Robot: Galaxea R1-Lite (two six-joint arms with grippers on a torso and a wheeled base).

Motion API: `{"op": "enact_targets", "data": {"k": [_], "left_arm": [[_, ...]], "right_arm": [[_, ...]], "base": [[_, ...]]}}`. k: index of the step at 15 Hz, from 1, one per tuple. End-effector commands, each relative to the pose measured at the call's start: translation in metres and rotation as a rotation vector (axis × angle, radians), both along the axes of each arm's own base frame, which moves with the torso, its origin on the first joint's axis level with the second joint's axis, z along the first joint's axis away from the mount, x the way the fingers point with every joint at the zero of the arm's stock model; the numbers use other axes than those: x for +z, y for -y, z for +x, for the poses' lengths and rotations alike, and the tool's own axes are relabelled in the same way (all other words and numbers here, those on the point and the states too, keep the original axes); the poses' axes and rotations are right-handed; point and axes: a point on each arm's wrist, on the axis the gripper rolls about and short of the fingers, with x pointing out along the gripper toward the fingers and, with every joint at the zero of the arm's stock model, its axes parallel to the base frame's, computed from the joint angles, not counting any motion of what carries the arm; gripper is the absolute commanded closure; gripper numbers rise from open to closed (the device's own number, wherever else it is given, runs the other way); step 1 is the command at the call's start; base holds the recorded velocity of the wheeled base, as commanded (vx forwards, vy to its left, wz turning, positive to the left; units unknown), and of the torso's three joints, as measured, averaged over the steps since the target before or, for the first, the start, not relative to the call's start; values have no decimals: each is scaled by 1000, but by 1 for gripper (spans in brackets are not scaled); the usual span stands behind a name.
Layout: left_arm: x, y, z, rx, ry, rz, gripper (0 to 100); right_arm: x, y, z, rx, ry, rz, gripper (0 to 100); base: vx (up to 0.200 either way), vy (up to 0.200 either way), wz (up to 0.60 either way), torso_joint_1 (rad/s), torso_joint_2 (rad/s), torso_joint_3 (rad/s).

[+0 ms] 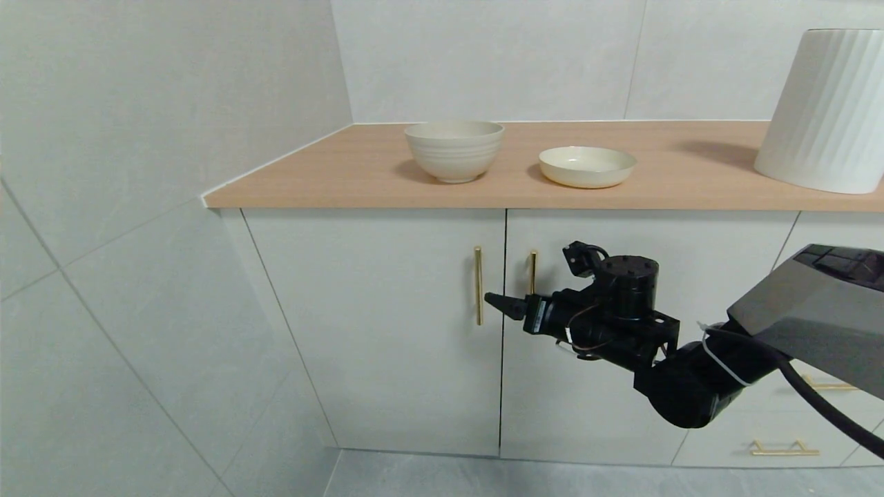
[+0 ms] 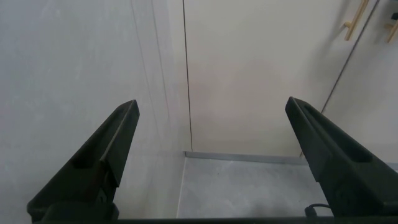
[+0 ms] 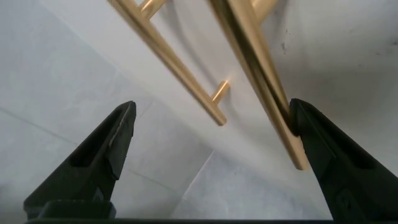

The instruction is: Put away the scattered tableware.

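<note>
A cream ribbed bowl and a shallow cream plate stand side by side on the wooden countertop. Below them are two white cabinet doors with vertical gold handles, the left one and the right one. My right gripper is level with these handles, its tip just beside the left handle. In the right wrist view it is open, with one gold handle between the fingers and the other handle running against one finger. My left gripper is open and holds nothing, facing a lower cabinet panel.
A tall white ribbed container stands at the counter's right end. A tiled wall closes in on the left. Gold drawer handles sit low at the right. Grey floor lies in front of the cabinet.
</note>
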Motion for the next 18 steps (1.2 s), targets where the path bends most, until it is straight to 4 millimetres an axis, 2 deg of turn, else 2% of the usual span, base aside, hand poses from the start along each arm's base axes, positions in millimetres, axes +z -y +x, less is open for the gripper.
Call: {"op": "enact_targets", "data": {"k": [1, 10, 14, 18], "left_arm": [[0, 0, 0, 1, 2, 0, 0], [0, 0, 0, 1, 2, 0, 0], [0, 0, 0, 1, 2, 0, 0], [0, 0, 0, 1, 2, 0, 0]], "right_arm": [[2, 0, -3, 12, -3, 3, 0], [25, 27, -55, 220, -58, 24, 0], [39, 48, -97, 326, -73, 33, 0], [39, 71, -139, 424, -110, 33, 0]], "base": [[0, 0, 0, 0, 0, 0], [0, 0, 0, 0, 0, 0], [0, 0, 0, 0, 0, 0], [0, 0, 0, 0, 0, 0]]}}
